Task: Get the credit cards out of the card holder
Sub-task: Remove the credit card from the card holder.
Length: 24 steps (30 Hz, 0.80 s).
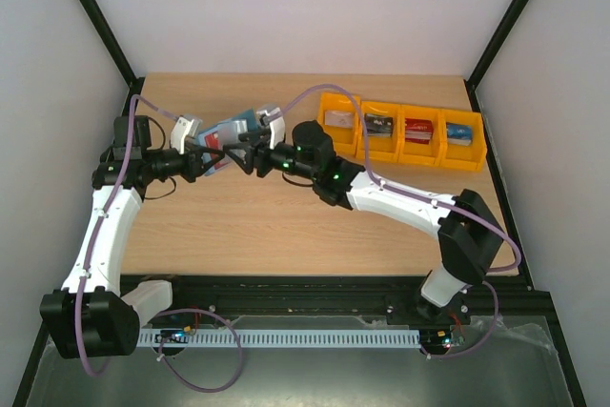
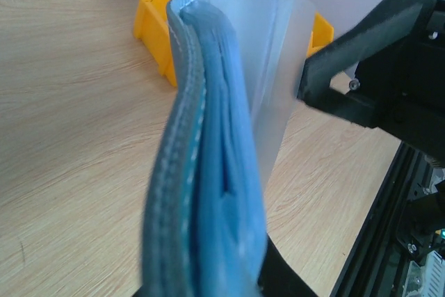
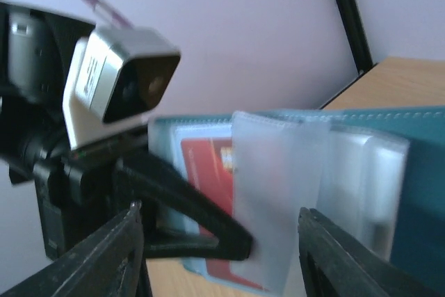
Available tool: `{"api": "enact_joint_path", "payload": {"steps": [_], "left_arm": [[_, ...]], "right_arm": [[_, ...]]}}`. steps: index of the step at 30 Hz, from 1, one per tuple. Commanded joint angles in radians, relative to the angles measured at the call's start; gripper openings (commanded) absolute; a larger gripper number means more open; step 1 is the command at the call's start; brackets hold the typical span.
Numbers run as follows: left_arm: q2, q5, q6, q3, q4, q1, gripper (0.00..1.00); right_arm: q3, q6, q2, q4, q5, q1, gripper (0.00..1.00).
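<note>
The teal-blue card holder (image 1: 232, 131) is held above the table at the back left, open, with clear sleeves (image 3: 278, 193) fanned out. My left gripper (image 1: 208, 159) is shut on it; in the left wrist view the card holder (image 2: 208, 193) shows edge-on and hides the jaws. A red credit card (image 3: 208, 172) sits in an inner pocket behind a clear sleeve. My right gripper (image 3: 219, 241) is open, its fingertips (image 3: 115, 248) on either side of a clear sleeve, not touching it. It also shows in the top view (image 1: 248, 156), right against the card holder.
A row of orange bins (image 1: 400, 154) stands at the back right, holding a grey card (image 1: 338, 119), a black card (image 1: 379, 124), a red card (image 1: 419, 129) and a blue card (image 1: 459, 132). One bin (image 2: 156, 19) shows behind the card holder. Black frame posts flank the table.
</note>
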<state>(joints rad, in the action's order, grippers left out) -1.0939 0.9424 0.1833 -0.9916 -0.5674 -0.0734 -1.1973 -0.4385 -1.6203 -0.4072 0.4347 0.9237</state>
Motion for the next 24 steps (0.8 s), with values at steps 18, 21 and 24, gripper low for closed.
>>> {"api": "enact_joint_path", "payload": {"steps": [18, 21, 24], "left_arm": [[0.009, 0.106, 0.053, -0.008, -0.038, -0.008, 0.05], [0.011, 0.139, 0.065, -0.010, -0.047, -0.010, 0.11], [0.012, 0.196, 0.088, -0.013, -0.065, -0.015, 0.31]], "right_arm": [[-0.102, -0.048, -0.072, 0.000, 0.162, -0.058, 0.02], [-0.057, -0.083, -0.054, -0.068, 0.249, -0.104, 0.02], [-0.028, -0.090, -0.036, -0.111, 0.341, -0.133, 0.02]]}}
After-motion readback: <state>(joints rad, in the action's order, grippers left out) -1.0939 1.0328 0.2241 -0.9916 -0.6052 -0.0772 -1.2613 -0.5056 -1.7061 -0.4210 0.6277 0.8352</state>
